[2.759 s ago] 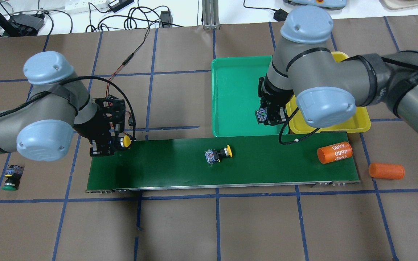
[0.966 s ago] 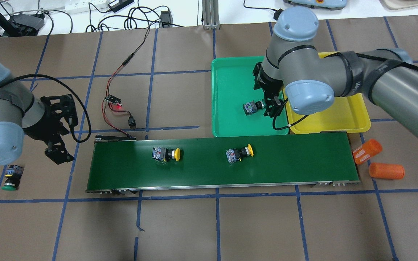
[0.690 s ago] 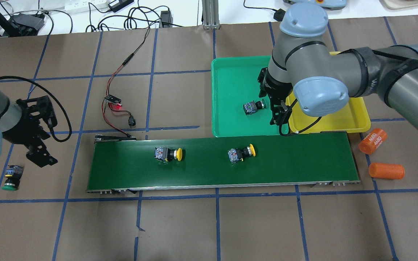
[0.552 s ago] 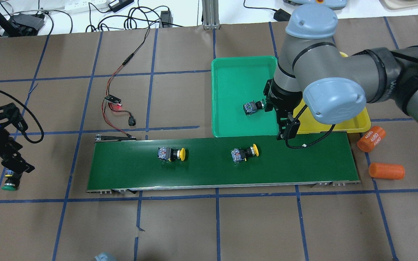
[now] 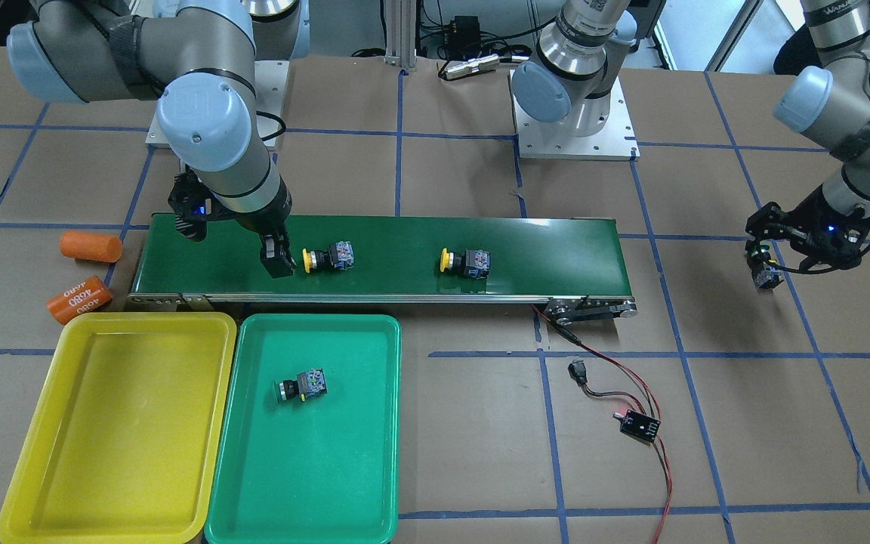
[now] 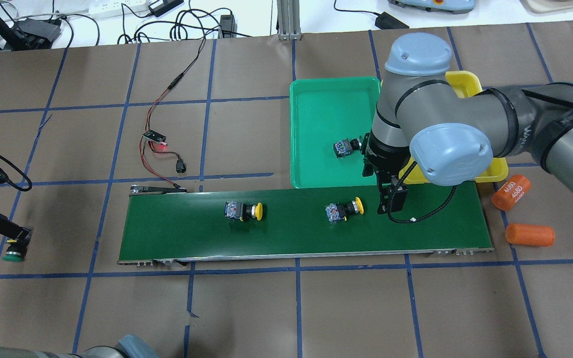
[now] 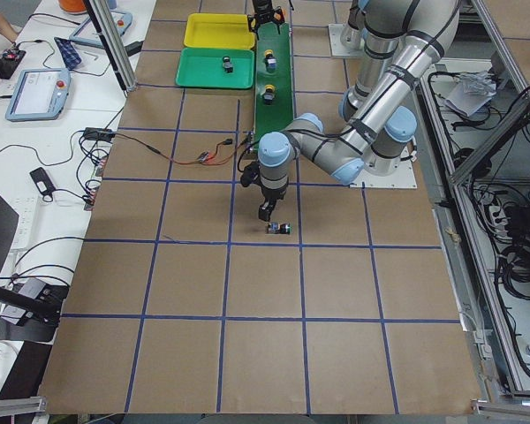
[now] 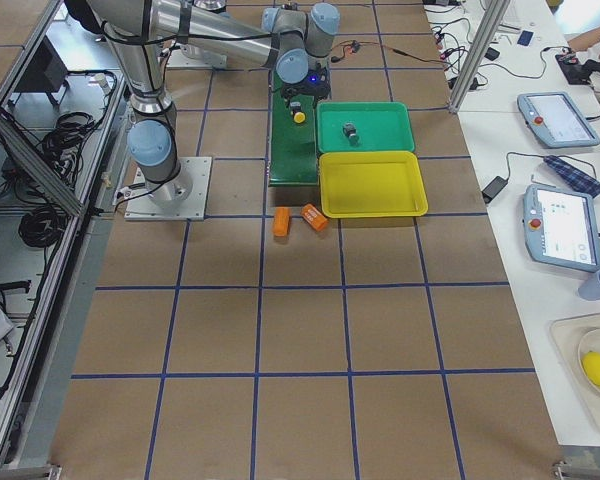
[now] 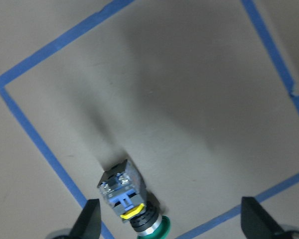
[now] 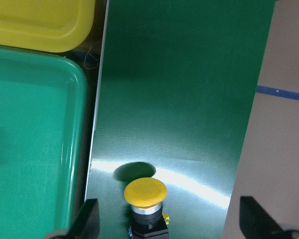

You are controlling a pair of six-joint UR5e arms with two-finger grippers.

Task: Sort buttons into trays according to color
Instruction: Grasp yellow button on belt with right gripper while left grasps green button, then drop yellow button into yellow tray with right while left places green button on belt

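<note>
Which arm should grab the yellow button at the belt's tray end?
Right. Its jaws hang open right by the yellow button on the belt; the left arm is far off, over the green button on the table.

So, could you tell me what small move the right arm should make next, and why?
Probably lower the right gripper over the nearer yellow-capped button on the conveyor belt: its jaws stand open with that button roughly between them in the wrist view, and the yellow tray holds nothing yet.

Table (image 6: 246,308) bears conveyor (image 6: 291,238), green tray (image 6: 321,109), yellow tray (image 5: 125,423), cylinders (image 6: 529,234), one button (image 9: 125,196).
</note>
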